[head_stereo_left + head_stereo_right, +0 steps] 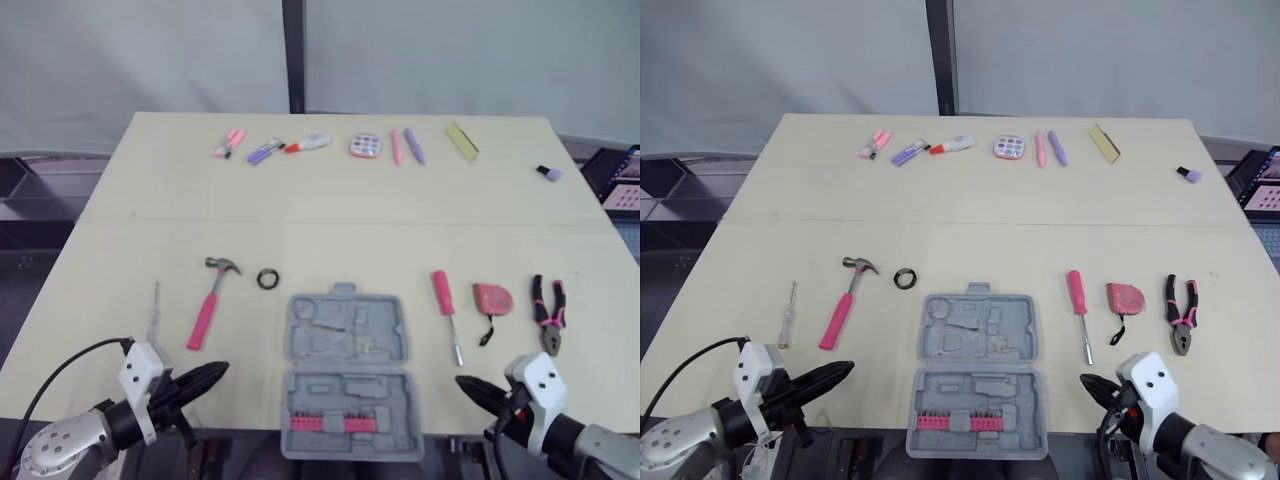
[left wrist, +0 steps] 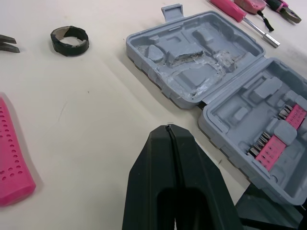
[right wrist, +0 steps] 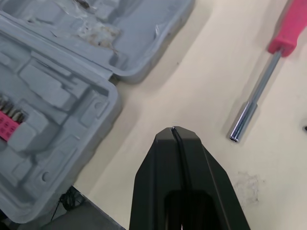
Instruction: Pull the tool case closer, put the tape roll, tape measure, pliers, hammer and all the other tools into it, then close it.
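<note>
While the left end effector (image 1: pixel 224 368) and right end effector (image 1: pixel 461 381) hang clenched and empty, we see the tool case (image 1: pixel 345 340) at three o'clock from the left one.

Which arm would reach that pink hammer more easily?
Left. The pink-handled hammer lies left of the open grey plastic tool case, just ahead of the shut left gripper; the right gripper sits across the case, near the pink-handled screwdriver.

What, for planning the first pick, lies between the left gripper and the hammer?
Nothing visible. The left gripper, shut, hovers near the front edge of the table; only bare surface separates it from the hammer just ahead. The tool case lies to its right, the thin screwdriver to its left.
</note>
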`<control>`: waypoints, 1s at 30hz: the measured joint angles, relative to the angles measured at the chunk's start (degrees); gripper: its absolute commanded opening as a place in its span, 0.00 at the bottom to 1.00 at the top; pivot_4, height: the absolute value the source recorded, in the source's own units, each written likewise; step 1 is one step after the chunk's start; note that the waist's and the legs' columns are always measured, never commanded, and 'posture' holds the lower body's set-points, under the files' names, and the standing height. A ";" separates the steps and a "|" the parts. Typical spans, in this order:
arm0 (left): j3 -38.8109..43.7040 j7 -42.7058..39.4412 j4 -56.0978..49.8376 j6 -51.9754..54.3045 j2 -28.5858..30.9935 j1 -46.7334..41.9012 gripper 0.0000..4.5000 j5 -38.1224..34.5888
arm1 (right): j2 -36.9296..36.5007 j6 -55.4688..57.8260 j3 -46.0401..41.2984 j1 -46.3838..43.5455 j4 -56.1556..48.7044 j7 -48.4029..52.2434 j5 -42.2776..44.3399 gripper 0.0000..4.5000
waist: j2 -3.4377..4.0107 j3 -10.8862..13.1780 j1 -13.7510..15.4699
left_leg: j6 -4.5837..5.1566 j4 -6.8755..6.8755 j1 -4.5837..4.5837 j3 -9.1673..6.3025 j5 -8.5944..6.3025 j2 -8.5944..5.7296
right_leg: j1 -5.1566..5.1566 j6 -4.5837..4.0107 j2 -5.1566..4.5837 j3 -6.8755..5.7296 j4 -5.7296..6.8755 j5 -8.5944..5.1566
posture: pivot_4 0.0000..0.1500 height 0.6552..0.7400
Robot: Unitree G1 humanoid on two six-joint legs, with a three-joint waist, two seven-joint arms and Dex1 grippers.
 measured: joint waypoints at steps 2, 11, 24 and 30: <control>-0.20 -0.09 0.55 -0.53 0.00 -0.03 0.20 0.10 | -0.02 0.08 0.58 -0.89 0.37 0.00 -0.14 0.20 | 0.00 0.00 0.00 | 0.00 0.00 0.00 0.00 0.00 0.00 | 0.00 0.00 0.00 0.00 0.01 0.00 | 1.00 0.69; -1.35 -0.58 2.06 -2.19 0.04 -0.19 0.99 0.41 | -0.32 0.46 1.39 -2.32 1.80 0.01 -0.18 0.99 | 0.00 0.00 0.01 | 0.00 0.00 0.00 0.00 0.00 0.00 | 0.00 0.00 0.00 0.00 0.01 0.00 | 1.00 0.69; -1.85 0.80 4.02 -3.99 -1.65 -2.40 0.99 -0.35 | -3.08 1.00 0.51 -4.65 -0.46 0.76 0.93 0.99 | 0.02 0.01 -0.01 | 0.00 0.00 0.00 0.01 0.00 0.00 | -0.01 0.00 0.01 0.00 0.02 0.00 | 1.00 0.69; -2.92 2.46 4.05 -3.49 -1.46 -4.94 0.99 0.61 | 0.27 -12.13 -1.02 -8.34 -1.51 2.70 0.55 0.99 | 0.01 0.00 -0.02 | 0.00 0.00 0.01 0.00 0.00 0.00 | -0.01 0.00 0.03 -0.02 0.09 0.00 | 1.00 0.69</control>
